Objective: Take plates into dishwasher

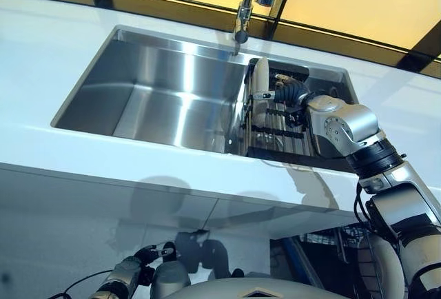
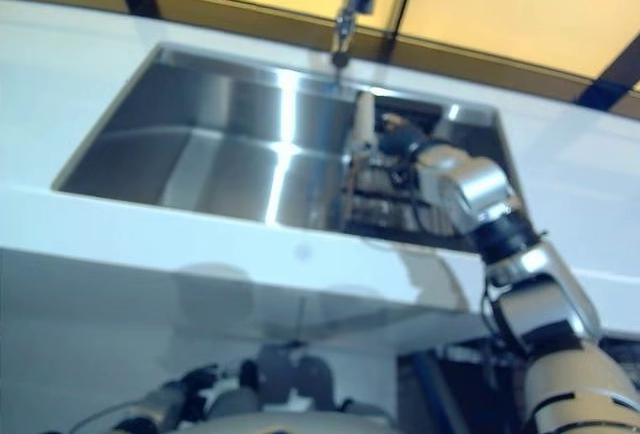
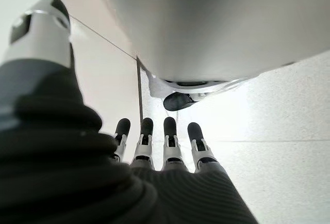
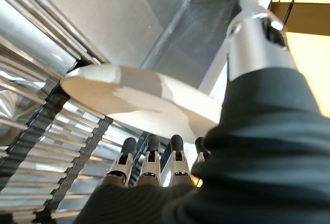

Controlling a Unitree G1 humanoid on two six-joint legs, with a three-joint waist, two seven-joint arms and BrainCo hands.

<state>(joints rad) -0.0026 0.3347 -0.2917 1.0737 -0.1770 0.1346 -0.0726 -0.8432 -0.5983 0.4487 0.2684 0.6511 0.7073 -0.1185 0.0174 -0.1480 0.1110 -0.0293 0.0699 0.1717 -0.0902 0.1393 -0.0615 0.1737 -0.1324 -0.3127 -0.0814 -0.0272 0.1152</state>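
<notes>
L hand (image 1: 141,256) hangs low by the robot's side, under the edge of the white stone countertop (image 1: 41,58) and well apart from the work. Its wrist view shows the fingers (image 3: 170,133) straight in a row, relaxed, holding nothing. Prob. parked there to stay out of the way.

Next across: the rectangular brushed stainless-steel sink (image 1: 165,99), sunk into the countertop; the big L part of the basin is bare. The chrome tap (image 1: 242,16) hangs over the back rim, about mid-sink.

R end of the sink holds the dark-framed metal-bar drying rack (image 1: 275,130). The round white ceramic plate (image 1: 261,91) stands on edge at the rack's L side, upright between the bars, presumably left to drain. So the task's thing sits in the sink rack, not yet lifted.

R hand (image 1: 289,94) reaches in from the R, level with the plate and right against its face. In its wrist view the plate (image 4: 139,97) lies between thumb (image 4: 252,33) and fingers (image 4: 149,154), thumb over one face, fingers pointing under the other and straight, not curled shut. Whether they touch it, can't tell. Looks like the approach to a rim pinch, w/ the hand spread around the plate edge so it can lift clear of the bars.
</notes>
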